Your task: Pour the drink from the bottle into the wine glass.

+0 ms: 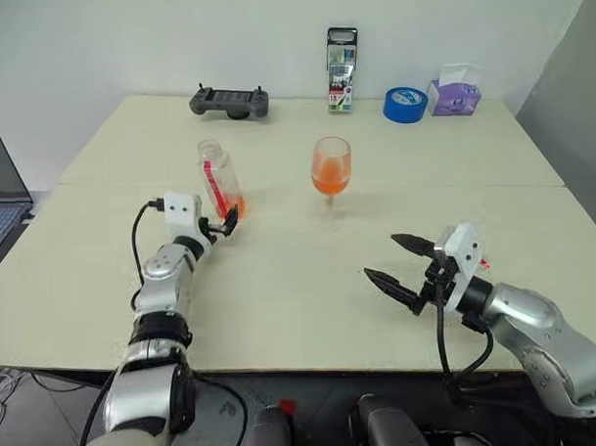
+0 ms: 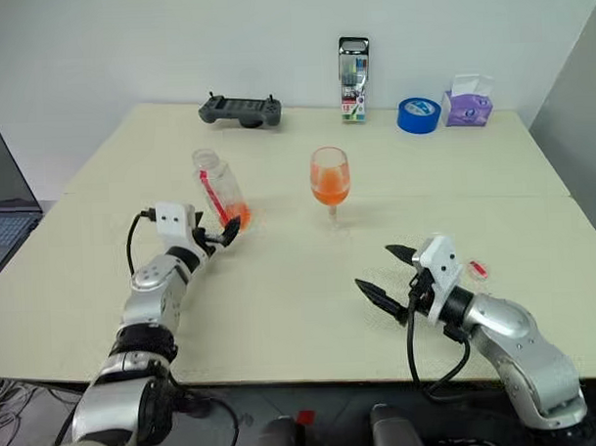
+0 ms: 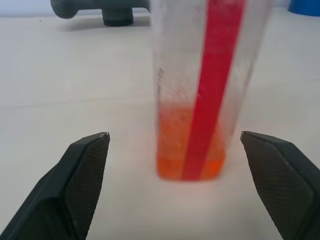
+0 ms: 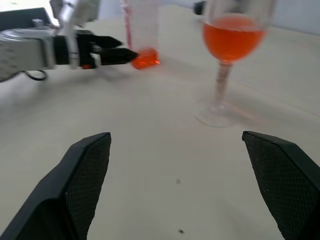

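- Nearest me on the right, my right gripper (image 1: 402, 261) hangs low over the pale cream table (image 1: 311, 311) with its two black fingers spread wide apart and nothing between them. It points toward the left and the middle of the table.
- A small red-and-white object (image 2: 478, 270) lies on the table just beside my right wrist; I cannot make out what it is.
- On the left, a little farther out, my left gripper (image 1: 227, 223) sits just short of the small clear plastic bottle with a red vertical label strip (image 1: 219, 180). From the left wrist view its fingers (image 3: 80, 180) stand open on either side of the bottle, apart from its walls.
- The bottle stands upright on the table with its neck uncapped. A shallow layer of translucent orange drink (image 3: 187, 150) remains at its bottom.
- To the right of the bottle, near the table's middle, the small clear stemmed wine glass (image 1: 332, 173) stands upright, well apart from both grippers. Its bowl holds orange drink.
- Along the far edge I see a dark grey handheld controller (image 1: 229, 101), an upright box with a printed label (image 1: 341, 56), a blue roll of tape (image 1: 404, 104) and a purple tissue pack (image 1: 455, 93).
- A laptop (image 1: 1, 194) sits off the table's left side.
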Controlling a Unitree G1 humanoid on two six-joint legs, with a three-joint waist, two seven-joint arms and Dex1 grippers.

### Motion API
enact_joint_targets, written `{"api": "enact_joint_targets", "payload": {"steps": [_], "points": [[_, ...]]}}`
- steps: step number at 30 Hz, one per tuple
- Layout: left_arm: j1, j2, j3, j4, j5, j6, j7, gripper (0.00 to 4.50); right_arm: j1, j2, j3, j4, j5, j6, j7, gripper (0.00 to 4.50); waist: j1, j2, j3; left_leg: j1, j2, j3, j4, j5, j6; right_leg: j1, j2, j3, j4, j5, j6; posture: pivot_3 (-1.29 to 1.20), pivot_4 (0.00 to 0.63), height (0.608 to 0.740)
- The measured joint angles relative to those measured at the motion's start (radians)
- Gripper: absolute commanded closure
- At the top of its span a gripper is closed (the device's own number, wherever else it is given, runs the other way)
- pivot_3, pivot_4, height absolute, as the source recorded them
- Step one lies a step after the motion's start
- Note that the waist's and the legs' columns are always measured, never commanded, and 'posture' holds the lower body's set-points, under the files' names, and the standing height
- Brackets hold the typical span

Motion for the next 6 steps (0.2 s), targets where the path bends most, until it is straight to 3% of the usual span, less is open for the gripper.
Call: {"api": "enact_joint_targets", "payload": {"steps": [6], "points": [[0.178,-0.035,-0.010,-0.370,-0.005,0.230,0.081,0.01,-0.011,0.159,0.007,0.041,-0.191,0.015,-0.280,0.00,0.008,0.000,0.000,0.000,-0.002,-0.001,0.000,0.001,-0.002,0.001,-0.001,0.000,-0.001,0.000,0.001,0.00,0.150,0.740]]}}
